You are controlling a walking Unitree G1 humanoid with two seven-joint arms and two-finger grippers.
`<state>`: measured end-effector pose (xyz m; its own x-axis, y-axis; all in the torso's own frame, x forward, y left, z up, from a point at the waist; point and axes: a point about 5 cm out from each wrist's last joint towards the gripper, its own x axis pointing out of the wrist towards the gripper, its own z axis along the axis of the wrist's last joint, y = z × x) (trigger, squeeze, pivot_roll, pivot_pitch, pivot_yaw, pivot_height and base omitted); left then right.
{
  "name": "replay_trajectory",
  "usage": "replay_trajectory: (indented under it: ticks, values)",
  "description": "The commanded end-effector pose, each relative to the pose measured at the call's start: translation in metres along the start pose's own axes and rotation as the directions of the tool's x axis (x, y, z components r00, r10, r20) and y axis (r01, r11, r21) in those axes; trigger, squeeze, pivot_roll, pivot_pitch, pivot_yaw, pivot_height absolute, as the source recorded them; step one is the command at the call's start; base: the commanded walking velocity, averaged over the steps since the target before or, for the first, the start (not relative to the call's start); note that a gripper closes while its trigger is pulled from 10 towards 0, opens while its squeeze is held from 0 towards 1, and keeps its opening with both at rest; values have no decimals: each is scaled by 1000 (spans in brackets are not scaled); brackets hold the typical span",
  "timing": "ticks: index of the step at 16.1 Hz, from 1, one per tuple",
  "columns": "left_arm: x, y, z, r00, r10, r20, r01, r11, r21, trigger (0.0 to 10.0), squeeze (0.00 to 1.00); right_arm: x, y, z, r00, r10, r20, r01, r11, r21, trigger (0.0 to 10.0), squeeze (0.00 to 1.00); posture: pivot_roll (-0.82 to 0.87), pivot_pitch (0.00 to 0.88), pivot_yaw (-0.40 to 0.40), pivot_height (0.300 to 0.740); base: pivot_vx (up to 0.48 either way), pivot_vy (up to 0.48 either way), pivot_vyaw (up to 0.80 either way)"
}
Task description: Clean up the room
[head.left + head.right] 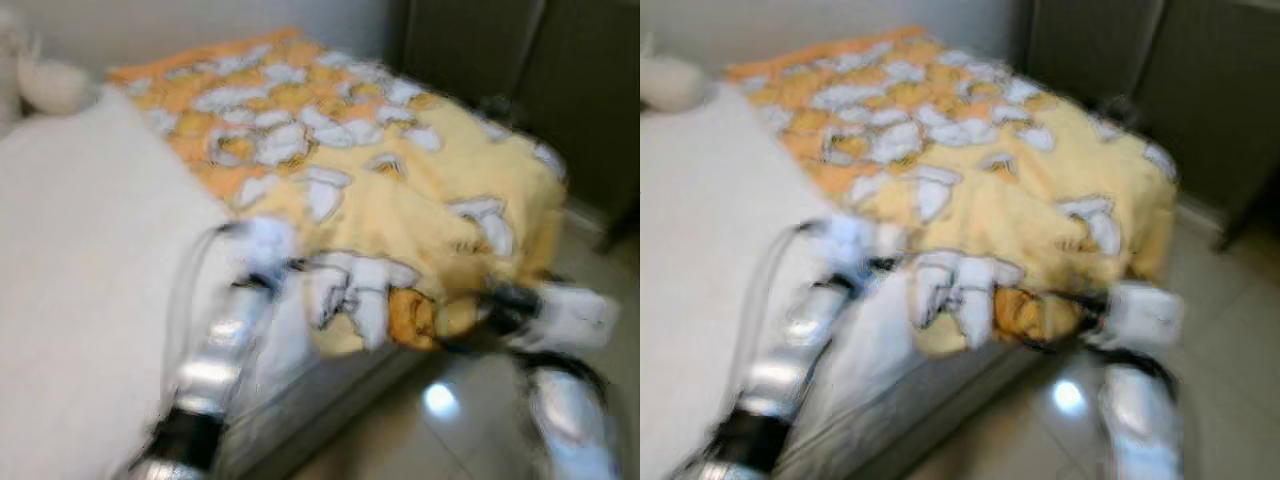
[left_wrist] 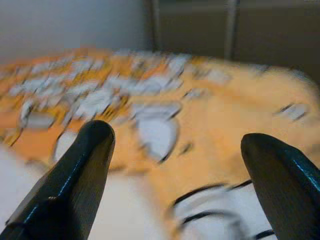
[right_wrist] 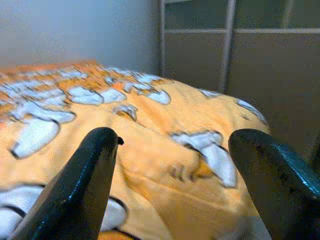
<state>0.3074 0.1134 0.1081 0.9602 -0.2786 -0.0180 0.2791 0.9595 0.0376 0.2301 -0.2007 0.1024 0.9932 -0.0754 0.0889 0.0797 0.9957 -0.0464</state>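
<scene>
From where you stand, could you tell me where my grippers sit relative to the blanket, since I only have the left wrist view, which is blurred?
Observer: The left gripper is open, over the near edge of the yellow-orange blanket where it meets the white bedding.
Operator: Thank you. And the right one?
Observer: The right gripper is open too, facing the blanket's corner that hangs off the foot of the bed, above the tiled floor.
Operator: Is anything standing beyond that corner?
Observer: Yes, dark wardrobe doors stand behind the bed, on the robot's right side.
</scene>
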Motion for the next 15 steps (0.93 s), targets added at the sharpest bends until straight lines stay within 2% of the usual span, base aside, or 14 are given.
replay_trajectory:
  ticks: [1,2,4,5,7,8,10,12,13,15]
  values:
    - [7,-16,6,998,-45,32,46,999,-16,10000,0,-4,-11,-4,999,-19,-32,18,1000,-21,10000,0,-219,0,39,740,480,0,0]
    - [8,-17,5,999,-44,32,45,999,-25,10000,0,-4,-11,-4,999,-12,-34,11,1000,-19,10000,0,-219,0,39,740,480,0,0]
    - [18,-21,-24,991,-39,-126,39,999,4,10000,0,-6,-7,-7,997,43,-59,-44,999,-16,10000,0,-225,0,17,740,0,0,0]
    - [20,-20,-32,986,-20,-167,19,1000,-6,10000,0,-8,-5,-8,995,65,-71,-66,998,-13,10000,0,-235,0,9,740,0,0,0]
    - [19,-15,-46,972,4,-234,2,1000,28,10000,0,-14,-7,-15,988,91,-122,-92,996,-4,10000,0,-247,0,0,740,0,0,0]
    - [14,-8,-63,951,1,-308,31,995,100,10000,0,-20,-17,-16,982,90,-169,-88,996,19,10000,0,-294,38,-12,740,0,0,0]
    - [6,-5,-83,913,-15,-407,9,1000,-18,10000,0,-25,-19,-6,979,122,-164,-125,992,-12,10000,0,-329,97,-24,740,0,0,0]
    - [-1,-6,-92,895,-36,-444,4,997,-72,10000,0,-31,-15,-2,971,167,-173,-175,984,-30,10000,0,-342,147,-42,740,0,0,0]
    - [-3,-6,-93,898,-51,-436,-4,992,-123,10000,0,-36,-13,-2,967,176,-184,-183,983,-21,10000,0,-327,160,-48,740,0,0,0]
    - [-5,-4,-89,914,-60,-400,-7,986,-164,10000,0,-39,-12,-4,961,185,-207,-190,982,-6,10000,0,-313,166,-53,740,0,0,0]
